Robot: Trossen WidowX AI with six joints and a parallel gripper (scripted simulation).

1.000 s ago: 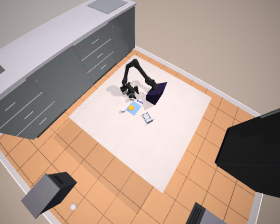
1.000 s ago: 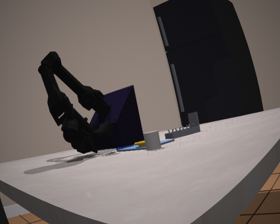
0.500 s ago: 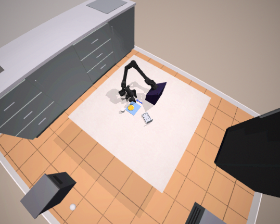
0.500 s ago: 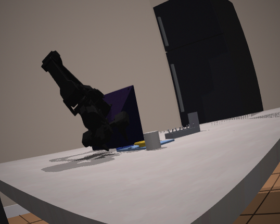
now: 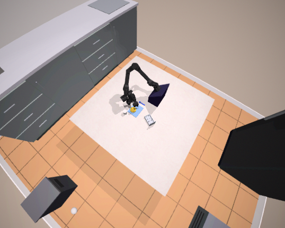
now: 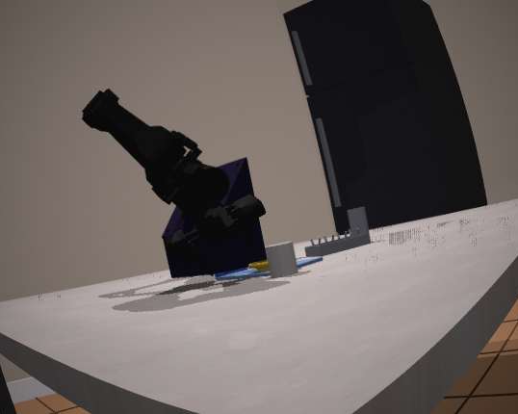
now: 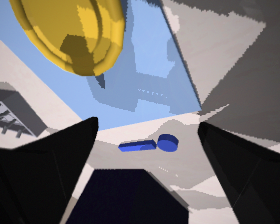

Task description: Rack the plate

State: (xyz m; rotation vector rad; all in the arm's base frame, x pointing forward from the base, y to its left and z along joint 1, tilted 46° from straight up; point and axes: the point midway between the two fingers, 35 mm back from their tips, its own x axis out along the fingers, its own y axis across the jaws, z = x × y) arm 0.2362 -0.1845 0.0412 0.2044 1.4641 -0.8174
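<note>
A round yellow plate point(image 5: 133, 110) point(image 6: 258, 266) point(image 7: 47, 25) lies flat on a light blue mat point(image 5: 137, 114) point(image 6: 312, 261) point(image 7: 57, 82). In the wrist view it is at the upper left, partly cut off by the frame edge. My gripper point(image 7: 149, 124) is open and empty, above the table beside the mat; the plate is beyond its fingertips and not between them. The grey dish rack point(image 5: 150, 120) point(image 6: 337, 246) stands past the mat, with rows of short rails and a taller end wall. No plate stands in it.
A small blue object point(image 5: 142, 103) point(image 7: 137, 146) with a round end lies beside the mat, seen between the fingers in the wrist view. A light grey cup point(image 5: 125, 113) point(image 6: 282, 260) stands at the mat's other side. A dark purple block point(image 5: 156, 98) stands by the arm's base.
</note>
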